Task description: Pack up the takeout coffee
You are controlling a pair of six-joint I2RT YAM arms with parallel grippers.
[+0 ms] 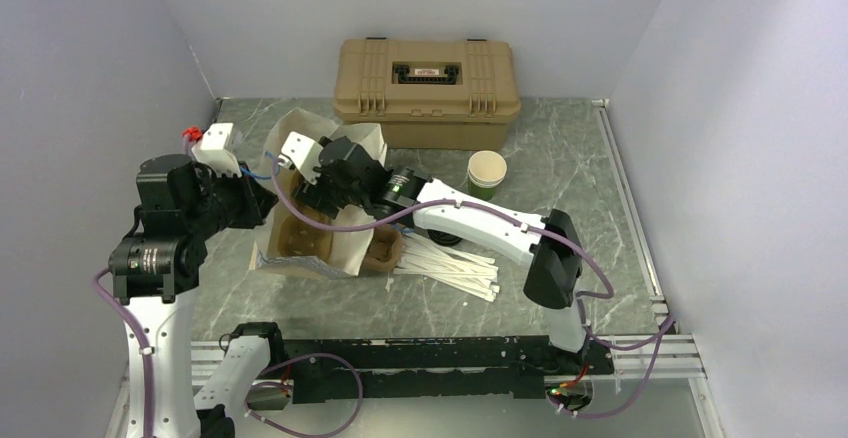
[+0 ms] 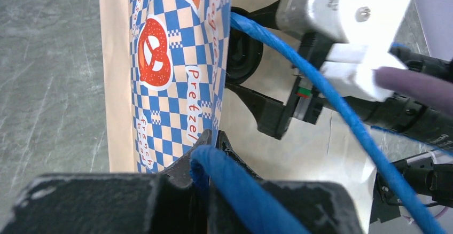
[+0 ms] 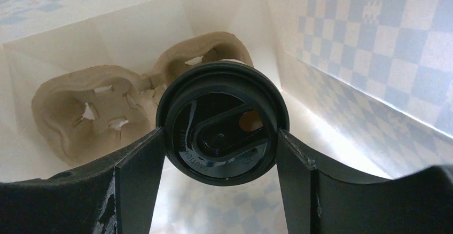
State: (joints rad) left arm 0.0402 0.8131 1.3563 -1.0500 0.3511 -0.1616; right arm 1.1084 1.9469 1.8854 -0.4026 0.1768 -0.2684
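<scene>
The takeout coffee (image 3: 221, 122) is inside the pretzel-print paper bag (image 1: 300, 130), which sits at about 9 o'clock from the middle of the marbled surface (image 1: 560, 158). Only the coffee's round black lid shows, seen from above through the right wrist camera. The right pincer (image 3: 220, 135) reaches into the bag, its jaws standing wide and one finger pressed against the lid's rim at 9 o'clock and the other at 3 o'clock, so it has the cup in its grip. A moulded pulp cup carrier (image 3: 91, 106) lies on the bag's floor; one empty well is at 9 o'clock from the lid and another peeks out behind it at 12 o'clock. Whether the cup's base is seated in a well cannot be told.

The left pincer (image 2: 213, 140) is clamped tight on the bag's printed edge.

Outside the bag, a green paper cup (image 1: 487, 173) stands at 3 o'clock from it, a tan toolbox (image 1: 427, 78) sits at the back at 12 o'clock, and a heap of white sticks (image 1: 450, 263) lies at 4 o'clock.
</scene>
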